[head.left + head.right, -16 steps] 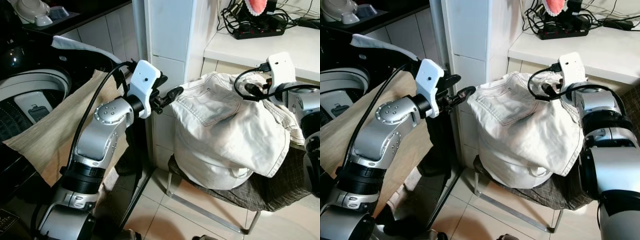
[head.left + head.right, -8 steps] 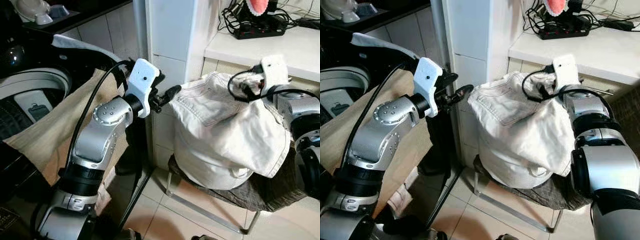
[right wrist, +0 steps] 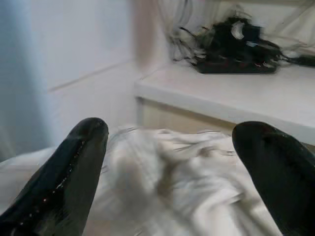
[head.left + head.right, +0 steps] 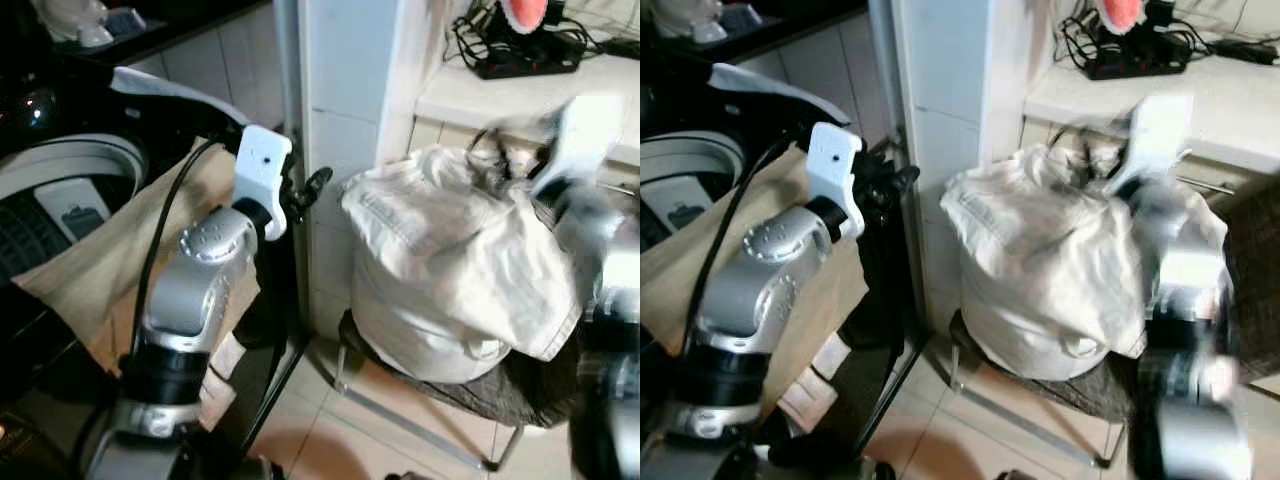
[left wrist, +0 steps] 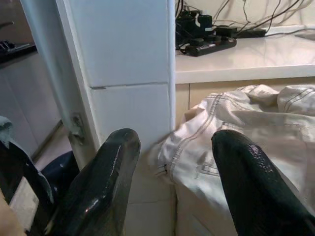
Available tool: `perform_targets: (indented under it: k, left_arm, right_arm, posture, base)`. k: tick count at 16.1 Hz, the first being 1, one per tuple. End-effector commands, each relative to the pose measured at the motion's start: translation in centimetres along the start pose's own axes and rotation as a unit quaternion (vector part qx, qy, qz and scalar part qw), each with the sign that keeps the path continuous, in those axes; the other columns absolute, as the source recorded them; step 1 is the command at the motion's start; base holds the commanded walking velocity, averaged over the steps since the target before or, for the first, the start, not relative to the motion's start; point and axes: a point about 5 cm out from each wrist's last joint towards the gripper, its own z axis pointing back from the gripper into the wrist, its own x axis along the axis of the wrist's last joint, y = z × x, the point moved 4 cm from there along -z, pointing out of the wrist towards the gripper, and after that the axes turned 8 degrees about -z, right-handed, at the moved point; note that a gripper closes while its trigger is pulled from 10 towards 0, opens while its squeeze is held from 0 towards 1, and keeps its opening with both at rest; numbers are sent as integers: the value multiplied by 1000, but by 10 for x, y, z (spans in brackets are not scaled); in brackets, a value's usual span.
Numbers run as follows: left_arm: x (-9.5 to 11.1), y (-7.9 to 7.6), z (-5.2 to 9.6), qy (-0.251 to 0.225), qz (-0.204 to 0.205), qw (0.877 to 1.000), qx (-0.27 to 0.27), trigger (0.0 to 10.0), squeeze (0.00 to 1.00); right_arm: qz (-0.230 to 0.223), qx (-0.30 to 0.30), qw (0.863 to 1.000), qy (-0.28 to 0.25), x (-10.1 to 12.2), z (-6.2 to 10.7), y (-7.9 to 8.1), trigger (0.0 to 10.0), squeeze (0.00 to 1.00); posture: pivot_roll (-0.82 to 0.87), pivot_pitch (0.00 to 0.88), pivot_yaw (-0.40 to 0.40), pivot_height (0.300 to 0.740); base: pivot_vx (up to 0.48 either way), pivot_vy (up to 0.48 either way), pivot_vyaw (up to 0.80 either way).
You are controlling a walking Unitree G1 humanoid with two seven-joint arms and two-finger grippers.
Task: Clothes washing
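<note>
White jeans [image 4: 450,270] sit heaped on a stool [image 4: 420,400], right of the tiled pillar [image 4: 340,120]. Prob. soft, floppy, fairly heavy denim; best hold = bunched waistband/seam at top. Washer [image 4: 60,190] w/ beige cloth [image 4: 110,270] far left. Pillar btwn. Left gripper [image 5: 172,162] released, near jeans' left edge; right gripper [image 3: 167,162] released, above heap.

Right arm [image 4: 590,190]: smeared by motion blur, outline unclear.
Stool [image 4: 400,385]: seat mostly hidden under white garment [image 4: 450,270].
Washing machine [image 4: 60,190]: cut by frame's left edge.
Power strip [image 3: 231,59]: blurred.
</note>
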Motion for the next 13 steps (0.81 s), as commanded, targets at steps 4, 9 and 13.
perform_targets:
  k: [4,9,13]
  left_arm:
    - [0,0,8,-8,13,1000,11,10000,0]
    - [0,-2,7,-6,19,1000,14,10000,0]
    - [-5,0,7,10,13,1000,23,10000,0]
  right_arm:
    - [-12,25,999,-39,22,36,29,10000,0]
    - [-16,13,1000,-4,12,51,35,10000,0]
    - [-10,11,1000,3,14,52,34,10000,0]
  posture:
    - [-44,0,50,740]
    - [-45,0,50,740]
    - [-38,0,43,740]
  base:
    - [69,0,0]
    - [336,0,0]
    - [0,0,0]
